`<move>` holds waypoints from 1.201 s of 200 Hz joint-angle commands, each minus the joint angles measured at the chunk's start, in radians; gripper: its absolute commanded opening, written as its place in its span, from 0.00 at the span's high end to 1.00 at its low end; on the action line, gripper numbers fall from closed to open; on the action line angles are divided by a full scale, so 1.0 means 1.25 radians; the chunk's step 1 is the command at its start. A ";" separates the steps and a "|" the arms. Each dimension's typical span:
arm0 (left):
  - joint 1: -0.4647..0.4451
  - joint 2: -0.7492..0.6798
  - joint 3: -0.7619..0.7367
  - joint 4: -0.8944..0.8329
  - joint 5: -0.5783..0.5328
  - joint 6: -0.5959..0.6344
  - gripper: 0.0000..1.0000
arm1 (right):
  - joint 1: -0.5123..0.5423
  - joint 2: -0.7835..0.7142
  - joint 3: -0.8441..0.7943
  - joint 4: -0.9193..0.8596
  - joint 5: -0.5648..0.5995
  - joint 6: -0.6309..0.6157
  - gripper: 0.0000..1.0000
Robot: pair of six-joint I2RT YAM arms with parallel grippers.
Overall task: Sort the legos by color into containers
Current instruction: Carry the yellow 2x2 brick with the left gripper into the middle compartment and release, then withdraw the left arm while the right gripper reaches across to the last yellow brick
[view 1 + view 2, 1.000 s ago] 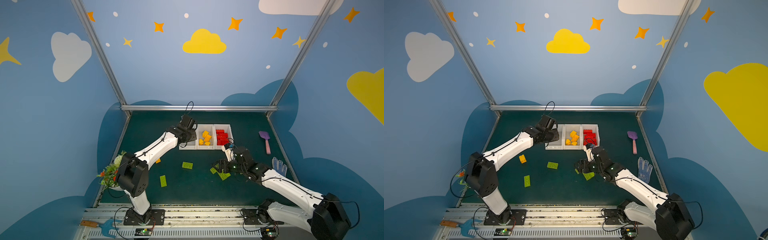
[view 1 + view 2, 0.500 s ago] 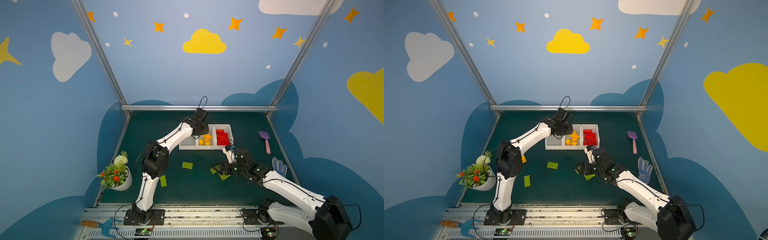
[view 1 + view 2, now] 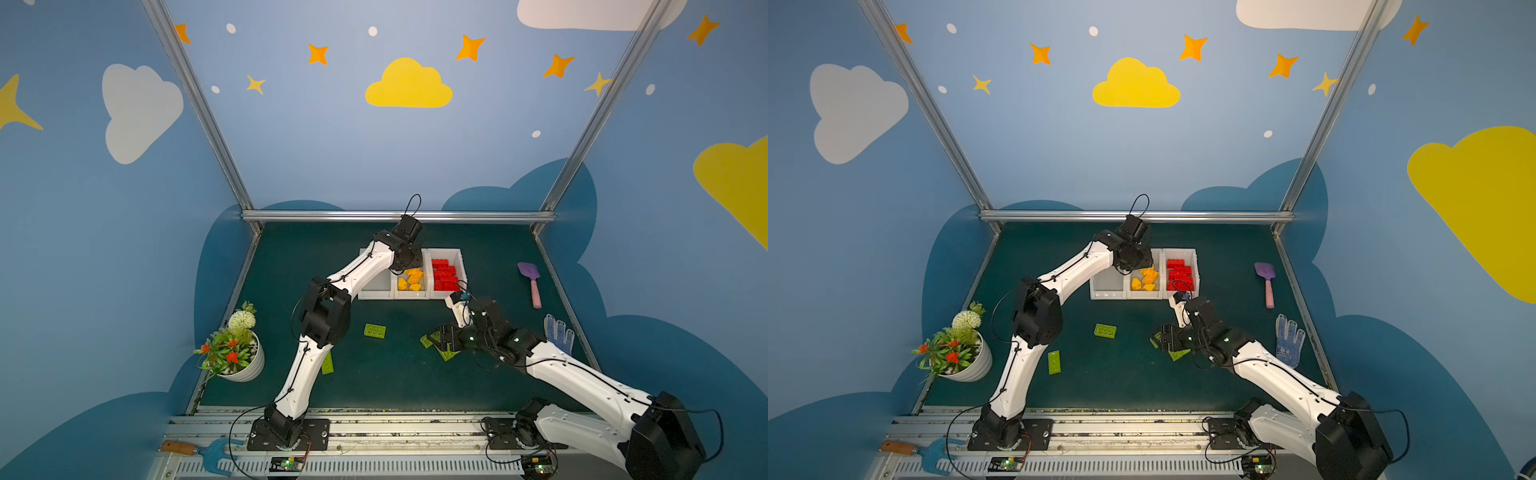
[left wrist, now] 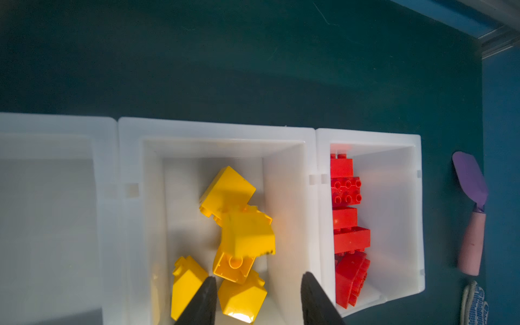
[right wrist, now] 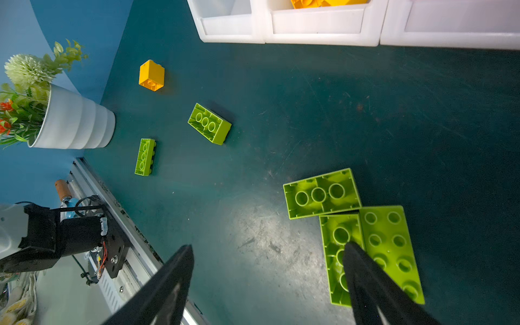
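The left gripper (image 4: 259, 277) stood part-open and empty above the yellow bricks (image 4: 239, 225) in the middle bin (image 4: 216, 132). The right gripper (image 5: 268, 246) hung wide and empty over the green bricks (image 5: 320, 194), at five o'clock from the bin row (image 3: 411, 294) in a top view. These looked light, rigid and slick, best pinched across the short walls.

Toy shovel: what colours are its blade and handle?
Purple blade, pink handle; the shovel shows best in left wrist view.

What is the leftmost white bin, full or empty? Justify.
Empty, as far as visible: the bin has a bare white floor; the left arm hides its far end.
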 commanded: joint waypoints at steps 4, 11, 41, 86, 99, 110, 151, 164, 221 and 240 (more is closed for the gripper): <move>0.003 -0.016 0.021 -0.029 -0.011 0.010 0.46 | 0.000 -0.006 -0.003 -0.015 0.013 0.000 0.19; 0.004 -0.026 0.019 -0.031 -0.015 0.011 0.45 | 0.003 -0.005 -0.002 -0.016 0.014 -0.001 0.19; 0.003 -0.123 -0.047 -0.014 -0.047 0.017 0.39 | 0.020 0.009 0.014 -0.024 0.022 -0.009 0.19; 0.022 -0.402 -0.333 0.106 -0.090 0.004 0.32 | 0.068 0.080 0.091 -0.035 0.047 -0.038 0.18; 0.031 -0.490 -0.414 0.134 -0.107 -0.008 0.29 | 0.084 0.112 0.116 -0.029 0.048 -0.045 0.18; 0.041 -0.567 -0.482 0.154 -0.116 -0.016 0.27 | 0.099 0.150 0.141 -0.022 0.051 -0.050 0.18; 0.079 -0.859 -0.715 0.234 -0.150 -0.012 0.17 | 0.162 0.310 0.264 -0.001 0.073 -0.082 0.15; 0.089 -0.935 -0.753 0.217 -0.158 -0.009 0.13 | 0.180 0.369 0.310 0.004 0.074 -0.088 0.13; 0.093 -1.207 -0.872 0.100 -0.212 0.023 0.00 | 0.267 0.615 0.533 0.052 0.103 -0.119 0.11; 0.095 -1.262 -0.865 0.046 -0.217 0.040 0.00 | 0.284 0.694 0.616 0.060 0.116 -0.125 0.10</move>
